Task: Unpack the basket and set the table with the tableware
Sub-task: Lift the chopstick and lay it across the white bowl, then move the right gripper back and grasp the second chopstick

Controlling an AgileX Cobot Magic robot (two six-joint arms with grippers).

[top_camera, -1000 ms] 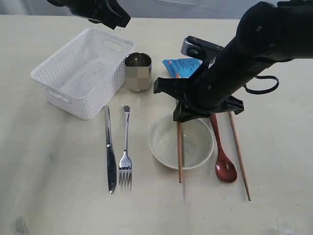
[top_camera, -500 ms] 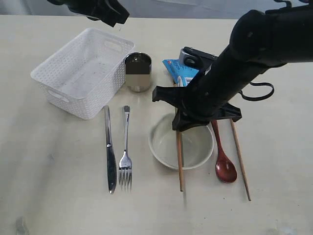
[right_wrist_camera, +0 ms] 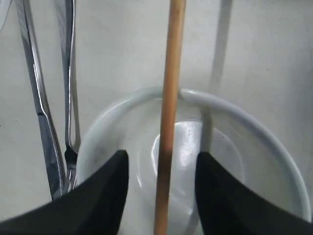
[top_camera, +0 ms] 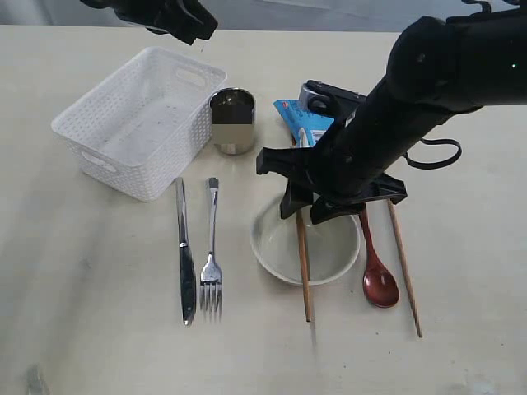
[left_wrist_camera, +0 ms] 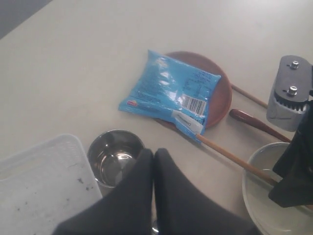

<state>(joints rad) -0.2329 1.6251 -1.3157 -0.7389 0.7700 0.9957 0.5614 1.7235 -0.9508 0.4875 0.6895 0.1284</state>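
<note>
Working outward from the near edge of the desk (top_camera: pixel 99 329), the first thing that mattered was the chopstick (top_camera: pixel 304 276). In the exterior view its long axis ran almost straight from 6 to 12 o'clock, with its near tip in the air and its shaft propped across the rim of the bowl (top_camera: pixel 268 259).

The right claw (top_camera: pixel 311 210) hung over the 12 o'clock half of the bowl, directly above that shaft. In the right wrist view the right claw (right_wrist_camera: pixel 161 191) was spread wide and gripped nothing. One finger stood on each side of the stick, with bowl showing in both gaps. So the stick lay straight below the claw, and its length ran crosswise to the line along which the jaws would close. My judgement was that a short drop and a squeeze would take it.

At 3 o'clock from the bowl lay the spoon (top_camera: pixel 377 276), and past it the second chopstick (top_camera: pixel 403 263), both roughly parallel to the first. At 9 o'clock lay the fork (top_camera: pixel 212 263) and the knife (top_camera: pixel 184 255).

Farther back, the left wrist view showed the stick's far end tucked by the snack packet (left_wrist_camera: pixel 168 93), which sat on the plate (left_wrist_camera: pixel 222 90). The cup (top_camera: pixel 232 119) and the basket (top_camera: pixel 156 177) stood at 10 o'clock.

Farthest of all, the left claw (left_wrist_camera: pixel 152 164) was pinched closed and empty above the basket's far corner, well away from the stick. The right arm was plainly the nearer one.
</note>
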